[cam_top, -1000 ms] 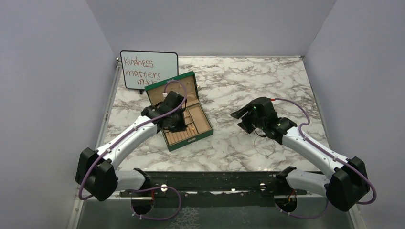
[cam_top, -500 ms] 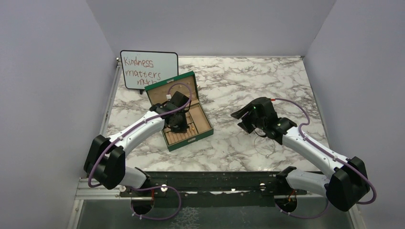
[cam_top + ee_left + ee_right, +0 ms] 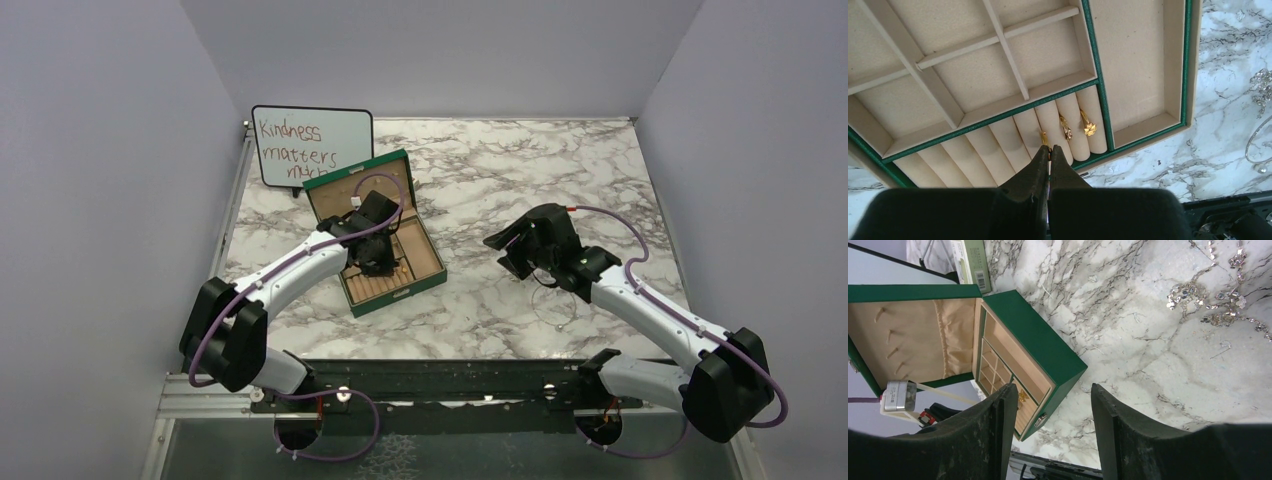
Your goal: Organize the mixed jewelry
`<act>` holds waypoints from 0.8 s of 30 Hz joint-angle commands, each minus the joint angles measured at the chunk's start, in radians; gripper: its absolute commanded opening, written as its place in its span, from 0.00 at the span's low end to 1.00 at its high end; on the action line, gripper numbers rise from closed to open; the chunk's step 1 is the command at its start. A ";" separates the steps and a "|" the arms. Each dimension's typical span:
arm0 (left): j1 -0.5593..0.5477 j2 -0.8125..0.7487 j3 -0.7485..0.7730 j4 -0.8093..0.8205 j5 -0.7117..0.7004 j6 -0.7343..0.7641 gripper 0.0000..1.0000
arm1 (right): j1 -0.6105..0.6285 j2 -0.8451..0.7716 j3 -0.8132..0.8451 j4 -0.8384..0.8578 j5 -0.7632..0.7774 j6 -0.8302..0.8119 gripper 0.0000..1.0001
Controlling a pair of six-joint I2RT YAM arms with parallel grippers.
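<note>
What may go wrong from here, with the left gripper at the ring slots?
1. The shut left gripper has its tips at a gold ring in a slot; pulling back may drag it out.
2. Two more gold pieces sit in neighbouring slots; a sideways move may knock them loose.
3. The silver pieces near the open right gripper are thin and scattered; they may slide away.

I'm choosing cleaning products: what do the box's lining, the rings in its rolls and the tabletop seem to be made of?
Box lining: tan, matte, finely pebbled, likely suede-like fabric or faux leather. Rings: shiny yellow metal, gold or gold-plated, can't tell which. Tabletop: white with grey veins, smooth; marble or possibly a marble-print laminate.
</note>
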 commanded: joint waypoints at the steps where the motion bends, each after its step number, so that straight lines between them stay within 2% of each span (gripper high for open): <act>1: 0.008 0.007 -0.013 0.029 0.014 -0.003 0.00 | -0.004 0.009 0.002 -0.027 0.037 -0.014 0.60; 24: 0.029 0.029 -0.076 0.074 0.004 0.014 0.00 | -0.004 0.012 0.007 -0.025 0.031 -0.021 0.59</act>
